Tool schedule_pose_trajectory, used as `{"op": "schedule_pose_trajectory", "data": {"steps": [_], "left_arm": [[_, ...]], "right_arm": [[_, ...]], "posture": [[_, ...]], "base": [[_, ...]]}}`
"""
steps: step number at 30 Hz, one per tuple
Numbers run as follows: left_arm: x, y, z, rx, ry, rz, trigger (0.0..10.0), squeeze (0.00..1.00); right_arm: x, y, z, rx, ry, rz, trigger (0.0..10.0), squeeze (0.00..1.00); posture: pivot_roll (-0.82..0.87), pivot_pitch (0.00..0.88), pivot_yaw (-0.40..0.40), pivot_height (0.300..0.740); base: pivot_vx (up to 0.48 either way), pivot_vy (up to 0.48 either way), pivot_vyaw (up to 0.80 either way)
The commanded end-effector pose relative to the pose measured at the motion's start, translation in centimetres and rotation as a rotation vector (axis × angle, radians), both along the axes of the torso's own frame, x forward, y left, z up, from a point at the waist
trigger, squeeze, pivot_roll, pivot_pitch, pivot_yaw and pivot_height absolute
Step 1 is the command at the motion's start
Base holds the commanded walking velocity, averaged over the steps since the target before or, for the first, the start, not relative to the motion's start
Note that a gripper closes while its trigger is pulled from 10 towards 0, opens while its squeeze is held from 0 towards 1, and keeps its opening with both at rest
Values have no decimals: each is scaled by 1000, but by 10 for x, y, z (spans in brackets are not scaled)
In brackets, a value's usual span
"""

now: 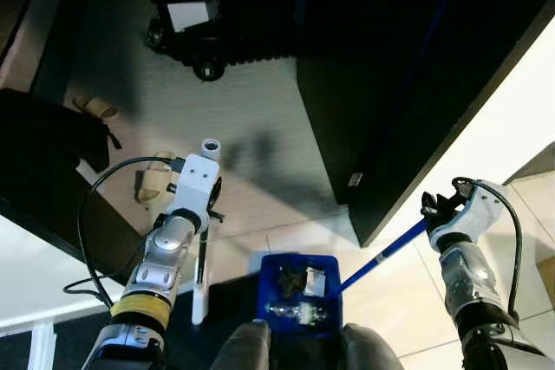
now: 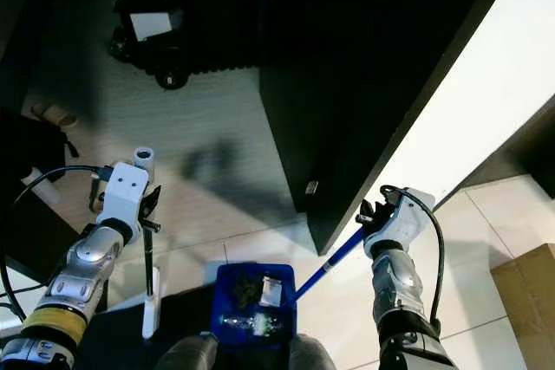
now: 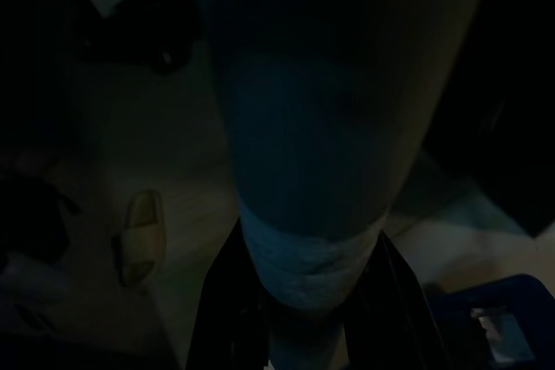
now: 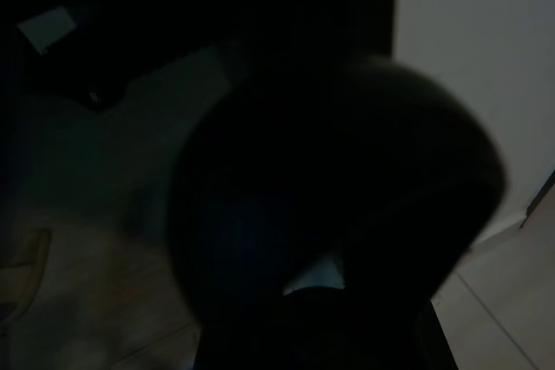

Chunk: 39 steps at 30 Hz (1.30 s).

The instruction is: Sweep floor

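Dustpan point(image 1: 300, 294) first: it sits blue and low at our feet, just in front of us, already holding scraps — a crumpled clear wrapper, a white tag, some dark bits. Its blue handle point(image 1: 381, 253) slants up to our right gripper point(image 1: 440, 207), whose fingers are pinched around the top of the stick. Our left gripper point(image 1: 205, 207) is clamped on the white broom handle point(image 1: 209, 152), which runs down to the floor point(image 1: 251, 110) beside the pan.

To do this step well, we judge we should keep the pan's lip flat against the tile while the broom draws toward it in short strokes — tilt the pan and the scraps could slide back out.

Underfoot, pale tiles meet grey wood-look flooring. A large dark cabinet point(image 1: 408, 67) stands ahead on the right, near the pan. A slipper point(image 1: 148, 181) lies on the left, and a wheeled device point(image 1: 186, 23) stands farther off; both could get in the broom's way.
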State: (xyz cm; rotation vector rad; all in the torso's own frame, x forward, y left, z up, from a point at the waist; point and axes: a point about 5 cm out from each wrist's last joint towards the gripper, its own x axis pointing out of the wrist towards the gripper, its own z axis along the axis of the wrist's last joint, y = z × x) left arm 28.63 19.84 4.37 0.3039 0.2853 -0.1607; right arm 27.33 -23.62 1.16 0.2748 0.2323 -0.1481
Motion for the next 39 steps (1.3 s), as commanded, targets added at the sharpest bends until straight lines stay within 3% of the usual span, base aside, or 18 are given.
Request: {"op": "schedule_pose_trajectory", "data": {"steps": [1,13,17,26,39], "left_arm": [[4,-6,8,15,-41,-13,10000,0],[2,-4,7,23,-65,13,10000,0],[6,0,16,-3,-134,81,10000,0],[8,1,23,-9,-180,98,10000,0],[9,-3,22,-43,-174,77,10000,0]], "right_arm": [[-1,-10,5,-2,-26,-37,10000,0],[0,-8,5,4,-28,-29,10000,0],[2,-7,6,13,-19,-25,10000,0],[3,-3,6,6,-21,-11,10000,0],[5,-6,10,-2,-33,-20,10000,0]], "posture": [[20,6,1,740],[20,11,-5,740],[19,11,-8,740],[19,10,-6,740],[17,10,-4,740]], "base": [[0,0,0],[0,0,0],[0,0,-800],[0,0,-800],[0,0,-800]]}}
